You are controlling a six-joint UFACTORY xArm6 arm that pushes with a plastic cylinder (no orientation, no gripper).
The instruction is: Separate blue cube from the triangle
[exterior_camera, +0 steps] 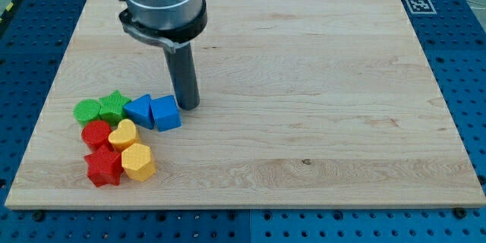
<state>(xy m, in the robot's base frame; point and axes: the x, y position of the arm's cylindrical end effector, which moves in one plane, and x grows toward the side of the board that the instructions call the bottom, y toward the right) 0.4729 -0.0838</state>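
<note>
A blue cube (166,113) lies at the view's lower left, touching a blue triangle (140,111) on its left. My tip (188,105) stands just to the upper right of the blue cube, close to its corner. The rod rises from there to the arm's grey head at the view's top.
Left of the triangle lie a green star (114,106) and a green cylinder (87,111). Below are a red cylinder (96,133), a yellow heart (122,134), a red star (103,166) and a yellow hexagon (138,162). The wooden board (304,83) sits on a blue pegboard.
</note>
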